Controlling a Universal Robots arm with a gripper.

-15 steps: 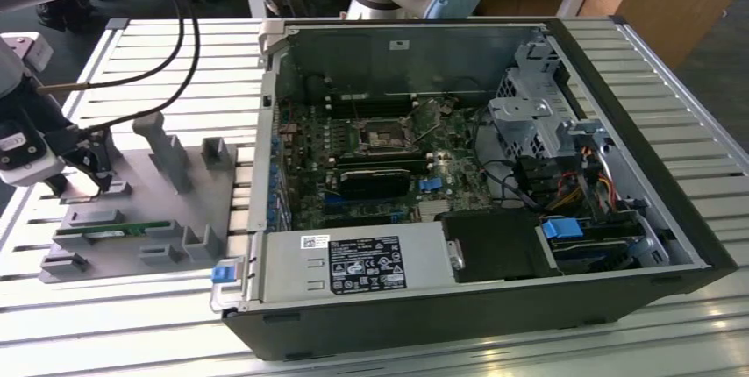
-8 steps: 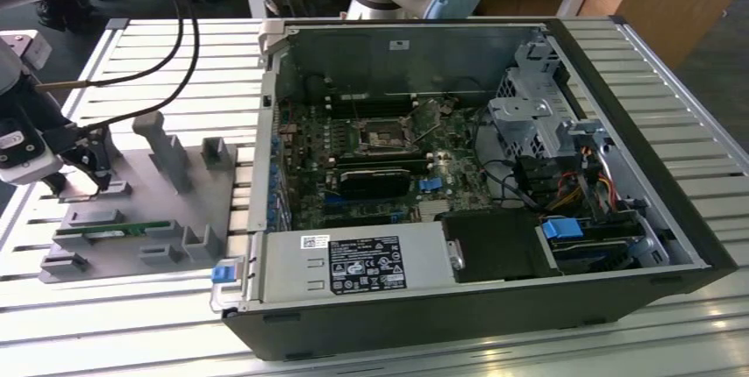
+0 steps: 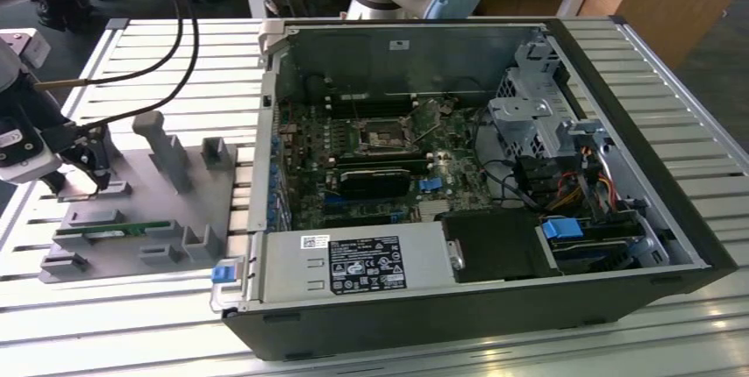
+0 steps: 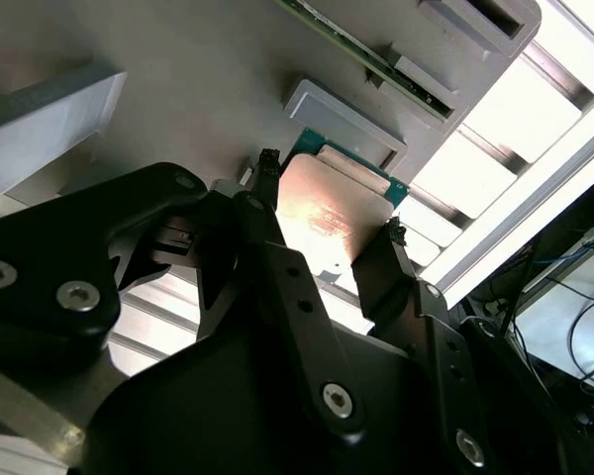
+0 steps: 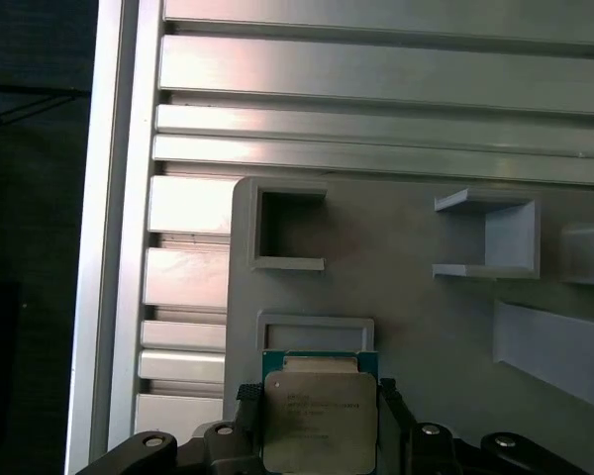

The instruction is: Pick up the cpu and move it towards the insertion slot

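The cpu [image 5: 320,416] [image 4: 327,213] is a thin square chip with a silver-grey metal top and a green rim. It sits between the two black fingers of my gripper [image 5: 319,398] [image 4: 331,198], which press on its opposite edges over the grey holder plate [image 5: 416,297]. In the exterior view my gripper [image 3: 84,175] hangs over the plate's far corner [image 3: 153,210] at that view's left, well apart from the computer case. The insertion slot [image 3: 384,136], a square socket with a silvery frame and dark centre, lies on the motherboard inside the open case.
A green memory stick [image 3: 111,232] lies on the grey plate, with upright grey posts [image 3: 164,153] beside it. The case's left wall [image 3: 267,131] stands between plate and motherboard. A black card [image 3: 374,180], drive cages [image 3: 538,123] and cables crowd the case. Black cables [image 3: 175,35] hang above the plate.
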